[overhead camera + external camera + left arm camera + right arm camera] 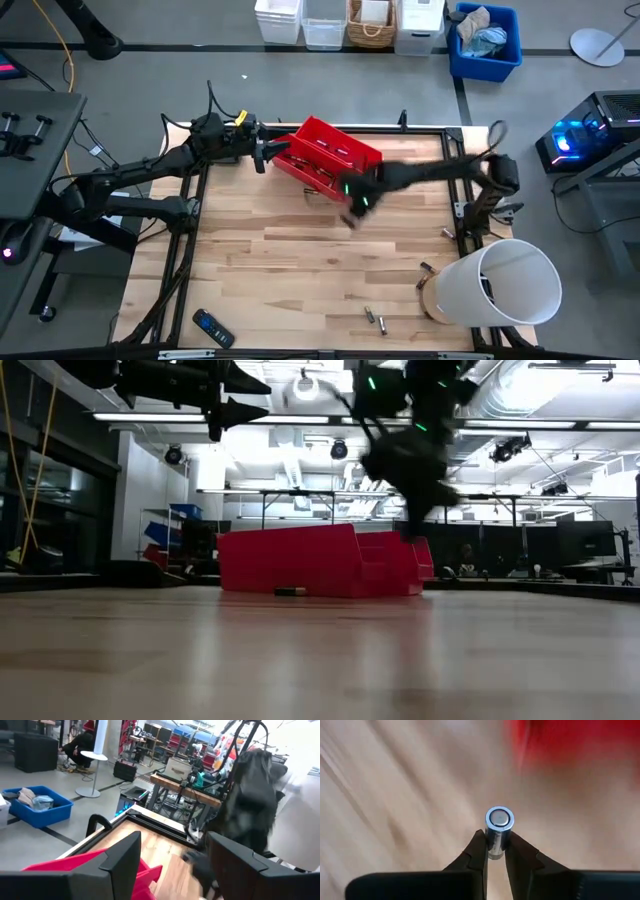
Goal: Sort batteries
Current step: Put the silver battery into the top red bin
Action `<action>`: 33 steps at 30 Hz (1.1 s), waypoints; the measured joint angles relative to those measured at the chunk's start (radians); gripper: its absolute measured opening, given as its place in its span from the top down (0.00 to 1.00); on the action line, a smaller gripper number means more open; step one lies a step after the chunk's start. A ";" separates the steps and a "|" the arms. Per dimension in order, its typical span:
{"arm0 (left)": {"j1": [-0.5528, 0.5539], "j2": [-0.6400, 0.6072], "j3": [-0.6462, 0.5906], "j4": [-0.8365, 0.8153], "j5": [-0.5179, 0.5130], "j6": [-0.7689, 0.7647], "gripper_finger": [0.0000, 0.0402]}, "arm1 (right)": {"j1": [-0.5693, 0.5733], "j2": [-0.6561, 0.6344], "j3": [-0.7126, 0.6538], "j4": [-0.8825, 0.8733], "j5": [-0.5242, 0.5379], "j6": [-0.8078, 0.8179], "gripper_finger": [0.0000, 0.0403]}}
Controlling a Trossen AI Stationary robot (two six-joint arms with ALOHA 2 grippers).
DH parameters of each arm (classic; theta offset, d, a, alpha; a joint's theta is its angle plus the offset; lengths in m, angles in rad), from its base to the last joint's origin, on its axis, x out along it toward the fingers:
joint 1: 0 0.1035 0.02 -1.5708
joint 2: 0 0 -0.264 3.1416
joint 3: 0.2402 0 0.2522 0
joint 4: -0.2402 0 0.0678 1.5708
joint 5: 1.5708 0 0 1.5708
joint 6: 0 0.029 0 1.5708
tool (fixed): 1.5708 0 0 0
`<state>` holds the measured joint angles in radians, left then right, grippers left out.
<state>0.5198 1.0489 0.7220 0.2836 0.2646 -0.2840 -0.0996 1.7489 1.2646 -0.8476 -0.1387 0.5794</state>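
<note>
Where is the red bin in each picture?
High view: red bin at the table's far middle, between both arms.
Low view: red bin in the middle, on the table.
Left wrist view: bin behind the fingers.
Right wrist view: red blur, probably the bin.
Shared landmark: the wooden table.

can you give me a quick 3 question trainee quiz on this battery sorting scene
1. True or false: the right gripper is shut on a battery.
2. Where does the remote lie? A) in the red bin B) near the table's front left corner C) under the white bucket
3. Fill in: the left gripper hangs with its jaws ____ beside the red bin.

Key: 1 true. 2 B. 3 open. Loose batteries lie on the table near the white bucket.
</note>
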 joint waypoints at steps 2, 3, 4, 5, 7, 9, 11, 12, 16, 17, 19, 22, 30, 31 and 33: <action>0.000 0.000 0.000 0.000 0.000 -0.003 0.47 | -0.061 -0.039 0.048 0.100 0.062 -0.052 0.91; 0.000 0.000 0.000 0.000 0.000 -0.002 0.47 | -0.092 -0.057 0.066 0.145 0.086 -0.064 0.91; 0.000 0.000 0.000 0.000 -0.004 -0.002 0.47 | -0.125 -0.074 0.077 0.192 0.103 -0.067 0.91; 0.000 0.000 0.000 0.001 -0.007 -0.002 0.47 | -0.160 -0.089 0.081 0.238 0.112 -0.067 0.91; 0.000 0.000 0.000 0.005 -0.014 -0.002 0.47 | -0.224 -0.107 0.081 0.306 0.114 -0.069 0.91; 0.000 0.000 0.000 0.012 -0.016 -0.002 0.47 | -0.279 -0.107 0.081 0.369 0.114 -0.086 0.91; 0.000 0.000 0.000 0.013 -0.018 -0.002 0.47 | -0.323 -0.106 0.080 0.415 0.113 -0.090 0.91; 0.000 0.000 0.000 0.013 -0.019 -0.002 0.47 | -0.340 -0.101 0.080 0.438 0.112 -0.091 0.91; 0.000 0.000 0.000 0.013 -0.023 -0.002 0.47 | -0.388 -0.085 0.078 0.456 0.129 -0.089 0.91; 0.000 0.000 0.000 0.013 -0.028 -0.002 0.47 | -0.398 -0.084 0.078 0.457 0.138 -0.086 0.91; 0.000 0.000 0.000 0.013 -0.046 -0.002 0.47 | -0.412 -0.085 0.078 0.453 0.140 -0.084 0.91; 0.000 0.000 0.000 0.013 -0.069 -0.002 0.47 | -0.420 -0.085 0.078 0.436 0.144 -0.089 0.90; 0.000 0.000 0.000 0.013 -0.071 -0.002 0.47 | -0.416 -0.085 0.078 0.387 0.152 -0.074 0.85; 0.000 0.000 0.000 0.013 -0.071 -0.002 0.47 | -0.417 -0.085 0.078 0.379 0.152 -0.064 0.82; 0.000 0.000 0.000 0.013 -0.071 -0.002 0.47 | -0.419 -0.085 0.078 0.362 0.153 -0.063 0.75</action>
<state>0.5198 1.0488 0.7220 0.2962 0.1936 -0.2859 -0.5190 1.6642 1.3430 -0.4856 0.0147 0.5160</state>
